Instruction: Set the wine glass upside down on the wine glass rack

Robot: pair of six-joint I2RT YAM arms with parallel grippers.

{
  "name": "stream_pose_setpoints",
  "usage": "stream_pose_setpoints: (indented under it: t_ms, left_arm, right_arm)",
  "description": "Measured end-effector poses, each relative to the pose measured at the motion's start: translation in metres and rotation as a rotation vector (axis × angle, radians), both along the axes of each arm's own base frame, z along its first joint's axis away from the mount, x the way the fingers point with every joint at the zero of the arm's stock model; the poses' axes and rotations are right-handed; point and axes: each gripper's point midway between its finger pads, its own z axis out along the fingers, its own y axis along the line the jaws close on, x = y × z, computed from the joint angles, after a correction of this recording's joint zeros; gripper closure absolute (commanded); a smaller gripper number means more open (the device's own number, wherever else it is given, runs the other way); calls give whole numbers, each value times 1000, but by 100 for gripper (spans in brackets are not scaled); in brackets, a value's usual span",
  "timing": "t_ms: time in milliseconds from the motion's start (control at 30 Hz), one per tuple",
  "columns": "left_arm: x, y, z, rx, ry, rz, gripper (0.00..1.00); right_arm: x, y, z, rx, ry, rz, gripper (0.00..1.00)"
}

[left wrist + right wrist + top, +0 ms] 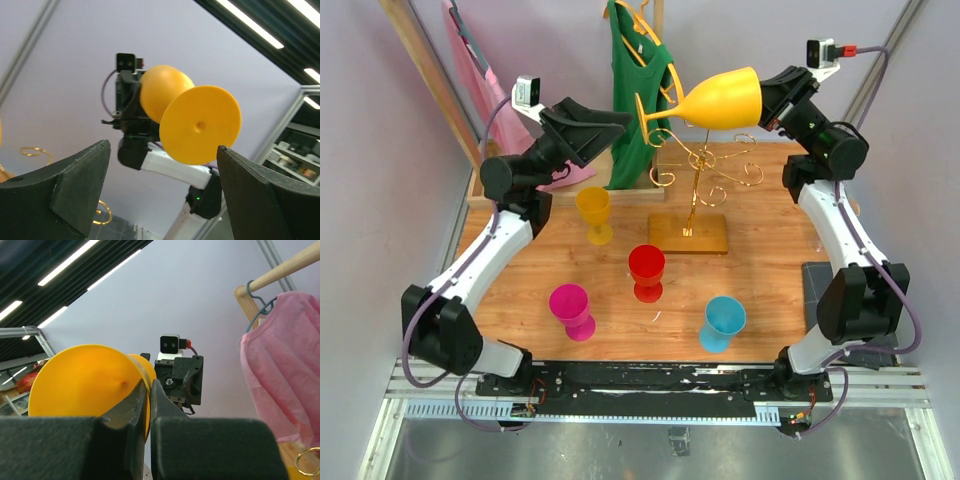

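My right gripper (767,103) is shut on the rim of a yellow-orange wine glass (720,100) and holds it on its side, high above the table, its foot (648,118) pointing left. The gold rack (695,190), with a thin pole, curled wire arms and a flat base, stands just below it. In the right wrist view the bowl (80,385) has its rim pinched between my fingers (148,405). My left gripper (605,125) is open and empty, raised, facing the glass's foot (200,125) from the left; its fingers (75,175) frame it without touching.
On the table stand a yellow glass (594,212), a red glass (646,271), a magenta glass (571,309) and a blue glass (722,322). A wooden clothes frame (420,70) at the back holds a pink garment (485,80) and a green garment (638,100).
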Motion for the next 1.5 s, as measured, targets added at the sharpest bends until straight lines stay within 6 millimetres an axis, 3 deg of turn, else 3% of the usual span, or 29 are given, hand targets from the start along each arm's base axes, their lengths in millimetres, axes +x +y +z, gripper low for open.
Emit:
stream_pose_setpoints:
  t_ms: [267, 500, 667, 867, 1000, 1133, 1300, 1400, 1500]
  left_arm:
    - [-19, 4, 4, -153, 5, -226, 16]
    - [-39, 13, 11, -218, -3, -321, 27]
    - [-34, 15, 11, -250, 75, -366, 43]
    - [-31, 15, 8, -267, 126, -389, 69]
    - [-31, 17, 9, -277, 130, -393, 69]
    - [-30, 18, 10, -287, 136, -395, 82]
    - [-31, 20, 13, -305, 151, -407, 76]
    - [-31, 21, 15, -312, 153, -407, 62]
    - [-30, 21, 16, -318, 153, -405, 62]
  right_arm:
    - [-3, 32, -11, -2, 28, 98, 99]
    - [2, 41, -10, 12, 19, 120, 99]
    - [1, 49, -7, 19, 10, 141, 99]
    - [3, 60, -3, 26, -3, 165, 99]
    - [10, 62, -5, 38, 10, 166, 99]
    - [15, 66, -9, 46, 29, 173, 99]
    - [19, 69, -11, 59, 46, 178, 99]
    - [18, 70, -11, 76, 52, 195, 99]
    - [18, 73, -12, 85, 55, 210, 99]
